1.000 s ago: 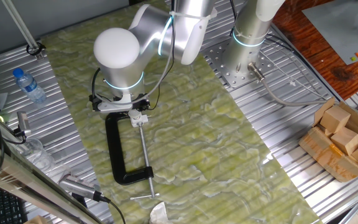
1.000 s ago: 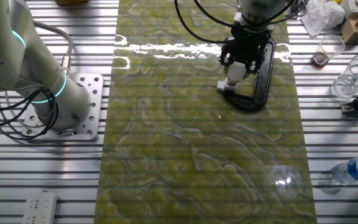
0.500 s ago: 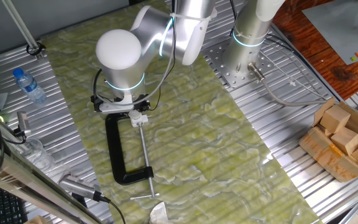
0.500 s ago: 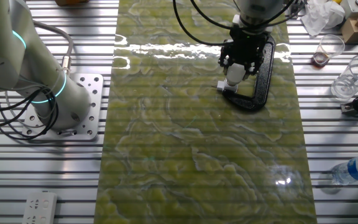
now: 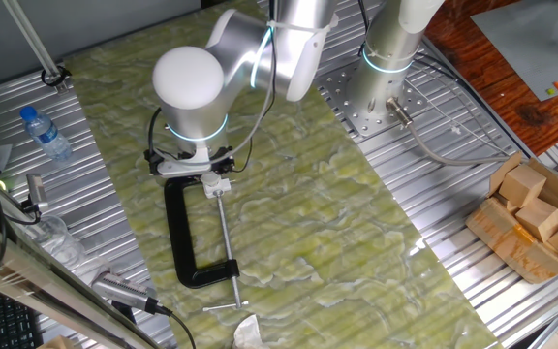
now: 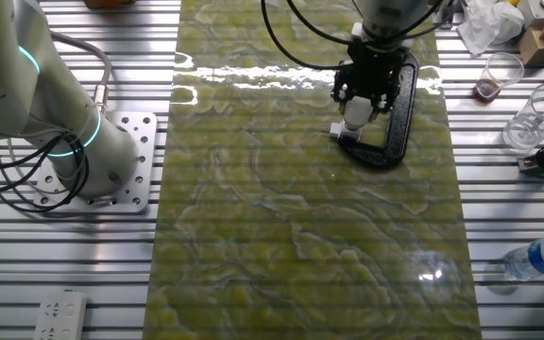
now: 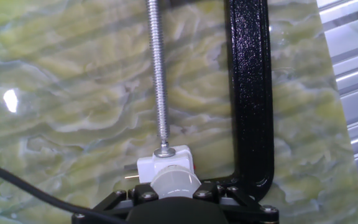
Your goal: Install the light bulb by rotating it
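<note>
Hardly anything has shifted since the earlier frame: my tool (image 6: 356,106) is clamped on the light bulb (image 6: 355,111) seated in the white socket (image 7: 164,165) held by the black clamp (image 6: 397,113), so I should twist squarely, pressing lightly down.

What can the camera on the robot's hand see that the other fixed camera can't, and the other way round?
The hand view, but not the other fixed view, shows the clamp's silver threaded screw pressing the white blocky socket fitting. The other fixed view, but not the hand view, shows a clear plastic bottle with a blue cap and a white power strip. Both show the small white rounded light bulb in the gripper and the black metal C-clamp.
</note>
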Robot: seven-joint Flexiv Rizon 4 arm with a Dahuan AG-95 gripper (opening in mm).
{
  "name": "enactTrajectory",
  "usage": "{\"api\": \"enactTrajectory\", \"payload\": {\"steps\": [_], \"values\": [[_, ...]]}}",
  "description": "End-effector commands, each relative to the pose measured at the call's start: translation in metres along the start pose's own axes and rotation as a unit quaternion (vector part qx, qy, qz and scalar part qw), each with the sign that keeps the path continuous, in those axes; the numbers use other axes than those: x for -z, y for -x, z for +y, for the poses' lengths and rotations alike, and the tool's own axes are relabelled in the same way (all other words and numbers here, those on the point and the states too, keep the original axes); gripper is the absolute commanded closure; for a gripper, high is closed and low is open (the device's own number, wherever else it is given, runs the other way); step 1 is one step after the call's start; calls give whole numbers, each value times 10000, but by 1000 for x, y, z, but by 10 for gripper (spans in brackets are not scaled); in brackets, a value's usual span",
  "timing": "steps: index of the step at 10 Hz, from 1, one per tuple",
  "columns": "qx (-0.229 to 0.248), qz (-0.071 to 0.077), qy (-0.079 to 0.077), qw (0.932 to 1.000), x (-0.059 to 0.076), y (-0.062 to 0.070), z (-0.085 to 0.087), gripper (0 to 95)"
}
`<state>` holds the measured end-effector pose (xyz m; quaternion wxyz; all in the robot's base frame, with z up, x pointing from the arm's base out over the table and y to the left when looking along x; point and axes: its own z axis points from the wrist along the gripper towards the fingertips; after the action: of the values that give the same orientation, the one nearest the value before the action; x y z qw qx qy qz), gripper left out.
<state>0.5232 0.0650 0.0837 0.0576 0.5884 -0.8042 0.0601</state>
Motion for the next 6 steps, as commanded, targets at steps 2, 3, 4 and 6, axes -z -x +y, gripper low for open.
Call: {"api": "enactTrajectory", "payload": {"steps": [2, 3, 4, 6], "values": [[50, -9, -9, 10000, 0, 1, -1, 380], [54, -11, -5, 10000, 0, 1, -1, 380], [55, -43, 6, 10000, 1, 0, -1, 380], [119, -130, 27, 9998, 7, 0, -2, 380]]}}
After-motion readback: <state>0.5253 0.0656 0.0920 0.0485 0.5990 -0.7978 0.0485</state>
